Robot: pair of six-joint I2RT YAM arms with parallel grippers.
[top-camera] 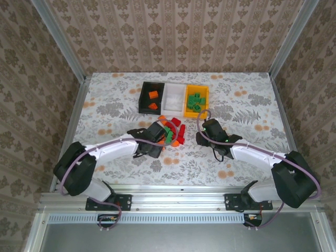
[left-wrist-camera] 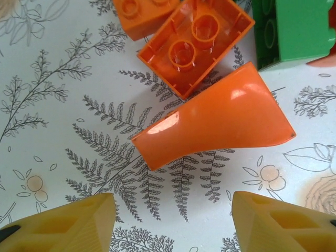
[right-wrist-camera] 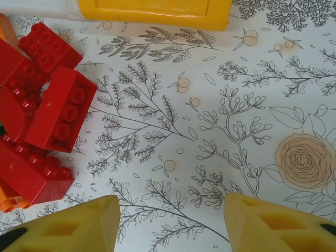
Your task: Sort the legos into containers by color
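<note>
The arms partly cover the pile of legos (top-camera: 171, 131), which lies on the floral table (top-camera: 247, 115) just in front of the three containers. At the left wrist, a green brick (left-wrist-camera: 294, 31) is cut off by the edge. An orange brick (left-wrist-camera: 194, 44) lies upside down with its hollow tubes showing, just beside a smooth, glossy curved orange piece (left-wrist-camera: 215, 123). Shiny studded red bricks (right-wrist-camera: 58, 110) lie heaped at the right wrist. The black bin (top-camera: 142, 100) holds orange bricks and the yellow bin (top-camera: 187, 102) green ones. The left fingers (left-wrist-camera: 63, 223) and right fingers (right-wrist-camera: 68, 223) stand apart, holding nothing.
</note>
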